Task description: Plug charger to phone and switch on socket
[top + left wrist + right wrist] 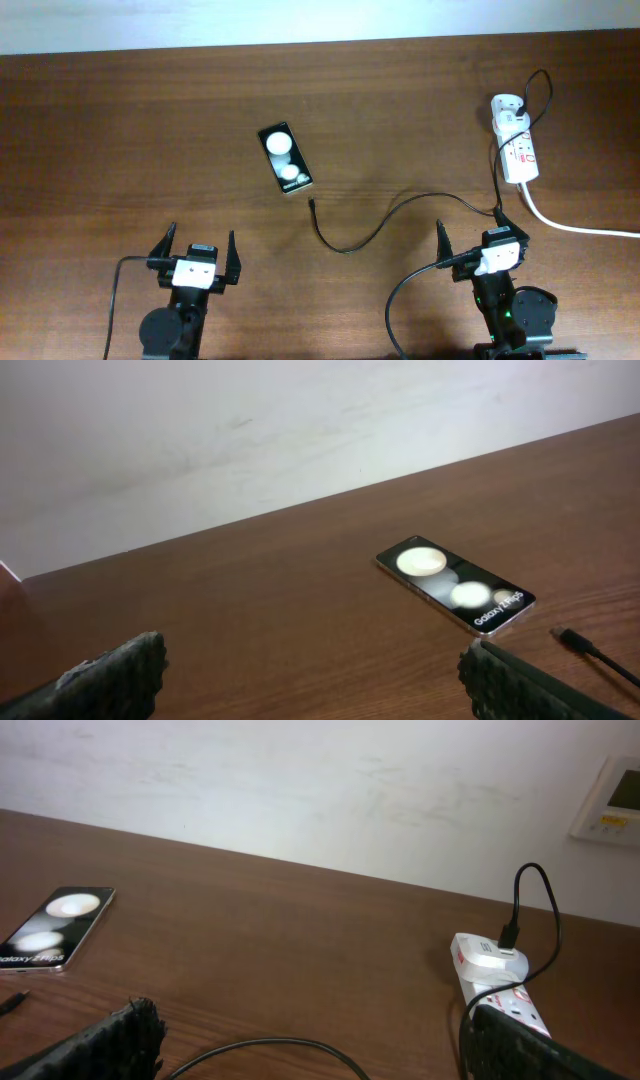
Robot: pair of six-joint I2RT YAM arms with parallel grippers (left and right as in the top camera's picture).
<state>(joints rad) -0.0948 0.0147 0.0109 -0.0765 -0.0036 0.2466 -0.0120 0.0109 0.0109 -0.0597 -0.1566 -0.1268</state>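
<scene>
Your left end effector (201,238) and right end effector (470,224) are wide open, holding nothing. The charger (370,235) is not in the phone (285,158) yet. The socket (520,152) comes after.

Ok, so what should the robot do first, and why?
Probably reach the left gripper toward the charger's connector tip. The tip lies loose just short of the phone, not plugged in, and that gripper is open, empty and nearer than the right gripper.
</scene>
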